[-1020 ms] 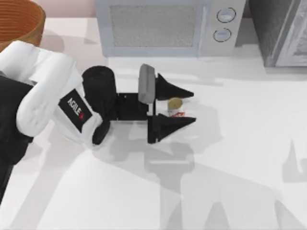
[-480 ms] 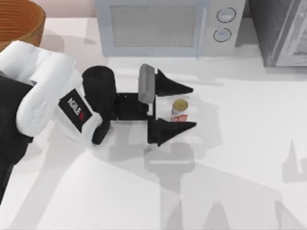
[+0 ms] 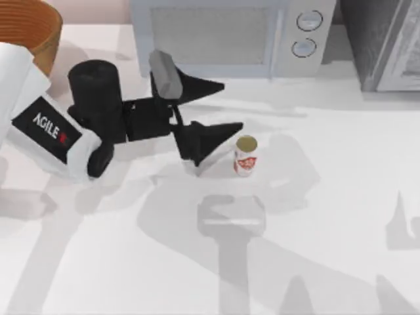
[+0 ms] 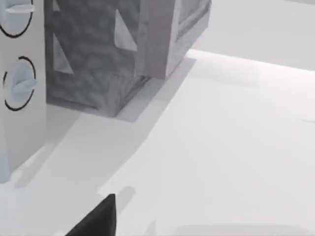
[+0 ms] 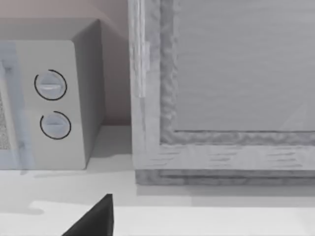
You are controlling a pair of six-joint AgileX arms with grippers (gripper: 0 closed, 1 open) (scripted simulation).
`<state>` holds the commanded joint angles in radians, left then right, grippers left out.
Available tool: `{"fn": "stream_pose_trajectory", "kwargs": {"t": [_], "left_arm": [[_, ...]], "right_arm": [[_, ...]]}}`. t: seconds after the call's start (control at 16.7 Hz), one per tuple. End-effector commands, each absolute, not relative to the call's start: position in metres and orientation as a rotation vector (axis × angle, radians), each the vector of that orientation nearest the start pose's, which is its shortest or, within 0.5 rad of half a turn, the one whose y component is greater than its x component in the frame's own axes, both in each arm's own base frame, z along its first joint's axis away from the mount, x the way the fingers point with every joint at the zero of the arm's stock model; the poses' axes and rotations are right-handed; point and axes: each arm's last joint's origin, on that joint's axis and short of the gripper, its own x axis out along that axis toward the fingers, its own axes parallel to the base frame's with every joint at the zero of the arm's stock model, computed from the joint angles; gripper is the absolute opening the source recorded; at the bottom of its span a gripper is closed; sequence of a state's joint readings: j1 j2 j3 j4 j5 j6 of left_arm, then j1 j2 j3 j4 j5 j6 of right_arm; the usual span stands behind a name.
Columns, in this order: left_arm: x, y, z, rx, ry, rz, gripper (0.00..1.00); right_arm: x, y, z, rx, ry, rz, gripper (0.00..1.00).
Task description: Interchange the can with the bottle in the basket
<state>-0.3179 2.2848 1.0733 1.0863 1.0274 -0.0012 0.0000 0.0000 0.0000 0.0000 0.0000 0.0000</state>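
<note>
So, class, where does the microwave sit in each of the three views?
Top view: microwave at the table's back, middle, its dials toward the grey cabinet.
Left wrist view: the dials' panel, next to the cabinet.
Right wrist view: the dials' end, beside the cabinet.
Shared landmark: the grey cabinet.

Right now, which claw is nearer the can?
Left. The left claw is open just left of the can on the table; the right claw's position relative to it can't be judged.
</note>
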Motion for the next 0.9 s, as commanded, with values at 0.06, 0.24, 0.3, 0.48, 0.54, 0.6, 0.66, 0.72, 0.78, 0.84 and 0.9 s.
{"fn": "stream_pose_trajectory", "kwargs": {"t": [0.06, 0.24, 0.3, 0.48, 0.54, 0.6, 0.66, 0.72, 0.78, 0.84, 0.9], "left_arm": [[0.392, -0.144, 0.100, -0.059, 0.126, -1.255, 1.00], [0.365, -0.108, 0.166, -0.044, 0.109, -1.050, 1.00], [0.350, -0.096, 0.187, -0.038, 0.099, -0.978, 1.00], [0.291, -0.061, 0.236, -0.018, 0.065, -0.757, 1.00], [0.268, -0.052, 0.245, -0.012, 0.053, -0.684, 1.00], [0.245, -0.043, 0.251, -0.007, 0.041, -0.612, 1.00], [0.222, -0.035, 0.253, -0.002, 0.029, -0.544, 1.00], [0.201, -0.029, 0.252, 0.002, 0.018, -0.478, 1.00], [0.182, -0.024, 0.248, 0.005, 0.008, -0.415, 1.00], [0.165, -0.019, 0.242, 0.007, -0.001, -0.356, 1.00], [0.150, -0.015, 0.234, 0.008, -0.009, -0.300, 1.00]], "right_arm": [[0.106, -0.001, 0.160, 0.000, 0.000, 0.000, 1.00], [0.106, -0.001, 0.160, 0.000, 0.000, 0.000, 1.00], [0.106, -0.001, 0.160, 0.000, 0.000, 0.000, 1.00], [0.106, -0.001, 0.160, 0.000, 0.000, 0.000, 1.00], [0.106, -0.001, 0.160, 0.000, 0.000, 0.000, 1.00], [0.106, -0.001, 0.160, 0.000, 0.000, 0.000, 1.00], [0.106, -0.001, 0.160, 0.000, 0.000, 0.000, 1.00], [0.106, -0.001, 0.160, 0.000, 0.000, 0.000, 1.00], [0.106, -0.001, 0.160, 0.000, 0.000, 0.000, 1.00], [0.106, -0.001, 0.160, 0.000, 0.000, 0.000, 1.00], [0.106, -0.001, 0.160, 0.000, 0.000, 0.000, 1.00]]}}
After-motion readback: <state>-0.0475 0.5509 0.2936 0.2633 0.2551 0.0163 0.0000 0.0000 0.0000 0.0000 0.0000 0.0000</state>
